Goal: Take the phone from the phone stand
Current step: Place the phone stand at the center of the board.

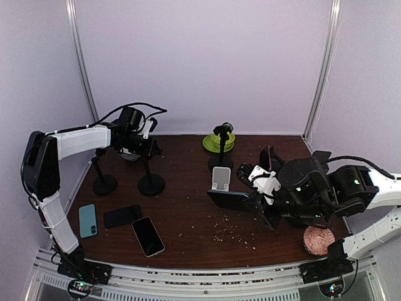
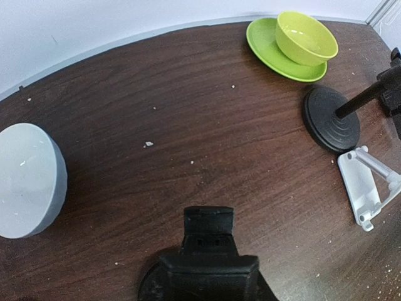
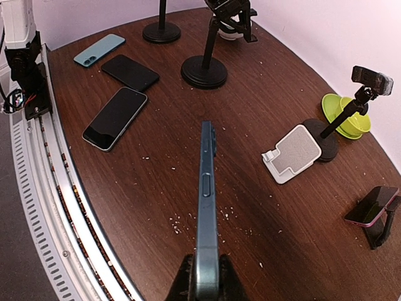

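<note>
Nearest the bases, the right gripper (image 3: 207, 276) has its fingers pressed onto the bottom end of the phone (image 3: 207, 188), a slim teal-blue slab w/ side buttons. It is seen edge-on in the wrist view. The pinch on the short end prob. leaves the long body free to clear the cradle, and the phone now hangs in the air just near-side of the phone stand (image 3: 296, 152), not touching it. So the lift-off looks done, w/ set-down not yet.

A patterned bowl (image 1: 318, 239) sits at the near right. At the near left three other handsets lie flat on the table (image 3: 144, 182), a dark wood-grain top scattered w/ pale crumbs: a teal phone (image 1: 88, 221), a black phone (image 1: 122, 216) and a glossy pale-edged phone (image 1: 148, 236). They may be ones unloaded already, though that's a guess.

Mid-table, the phone stand is a white plastic wedge w/ a tilted back plate and small front lip, and it is empty. A pink phone (image 3: 374, 205) leans on a small dark holder off to its right.

Farther back, the left gripper (image 1: 139, 147) sits at the head of a tall black stand (image 1: 151, 182), poss. to steady it. Its fingers are hidden, so I cannot tell if they are spread or closed. A pale grey bowl (image 2: 28, 179) is close by. At the far edge a glossy green bowl (image 2: 306, 37) rests on a matching plate (image 2: 266, 44), w/ a ribbed round stand base (image 2: 331, 118) just in front.
</note>
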Available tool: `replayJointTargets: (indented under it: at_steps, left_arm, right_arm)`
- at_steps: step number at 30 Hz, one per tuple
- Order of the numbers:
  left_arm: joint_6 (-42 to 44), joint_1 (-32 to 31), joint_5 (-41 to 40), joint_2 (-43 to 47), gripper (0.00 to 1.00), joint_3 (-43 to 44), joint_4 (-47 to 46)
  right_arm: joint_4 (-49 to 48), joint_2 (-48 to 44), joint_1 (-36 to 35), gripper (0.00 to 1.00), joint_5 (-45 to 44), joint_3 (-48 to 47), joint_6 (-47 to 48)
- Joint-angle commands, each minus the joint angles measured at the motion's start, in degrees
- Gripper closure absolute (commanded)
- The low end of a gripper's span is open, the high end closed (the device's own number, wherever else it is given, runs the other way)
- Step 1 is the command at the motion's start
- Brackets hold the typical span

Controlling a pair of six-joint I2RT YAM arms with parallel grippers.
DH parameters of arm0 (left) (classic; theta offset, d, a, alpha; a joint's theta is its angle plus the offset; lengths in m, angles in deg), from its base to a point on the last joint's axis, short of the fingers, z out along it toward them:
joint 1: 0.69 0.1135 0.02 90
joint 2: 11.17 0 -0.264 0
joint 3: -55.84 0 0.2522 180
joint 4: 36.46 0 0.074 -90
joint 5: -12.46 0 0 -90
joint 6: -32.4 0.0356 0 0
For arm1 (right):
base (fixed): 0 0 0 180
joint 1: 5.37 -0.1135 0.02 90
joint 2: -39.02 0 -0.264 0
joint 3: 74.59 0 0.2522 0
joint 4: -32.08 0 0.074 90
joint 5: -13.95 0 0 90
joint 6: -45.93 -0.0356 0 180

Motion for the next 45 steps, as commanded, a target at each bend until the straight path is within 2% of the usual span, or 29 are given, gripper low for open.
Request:
replayJointTargets:
  at_steps: [1, 8, 15, 21, 30, 35, 41, 45]
  left_arm:
    - [-1.7, 0.2, 0.4, 3.1, 0.74, -2.6, -6.9]
    - [-4.6, 0.2, 1.0, 6.4, 0.41, -7.0, -7.6]
    - [-4.9, 0.2, 0.4, 10.6, 0.24, -8.6, -5.5]
    - [-4.0, 0.2, -1.4, 16.6, 0.05, -8.6, 1.6]
    - [-4.9, 0.2, -6.7, 30.4, 0.02, -13.7, 12.8]
    - [-5.4, 0.2, -6.7, 37.7, 0.02, -17.6, 18.5]
    - [-6.1, 0.2, -9.7, 45.6, 0.02, -22.4, 25.2]
    - [-9.0, 0.2, -11.4, 51.6, 0.02, -28.7, 25.7]
  right_arm:
    - [-2.7, -2.4, 0.2, 1.0, -0.3, -1.1, -0.5]
    - [-2.9, -3.3, 0.2, 1.0, 0.5, -0.4, -0.8]
    - [-3.5, -4.5, 0.2, 1.0, 1.5, 0.7, -1.4]
    - [-3.9, -5.8, 0.3, 1.0, 2.1, 1.7, -2.3]
    - [-5.8, -6.2, 0.2, 1.0, 2.5, 3.5, -4.4]
    - [-8.5, -5.9, 0.4, 1.0, 4.0, 4.6, -4.7]
    - [-10.1, -3.3, 2.3, 1.0, 10.6, 3.9, -6.0]
    - [-10.0, 0.0, 4.6, 1.0, 15.9, 2.9, -6.5]
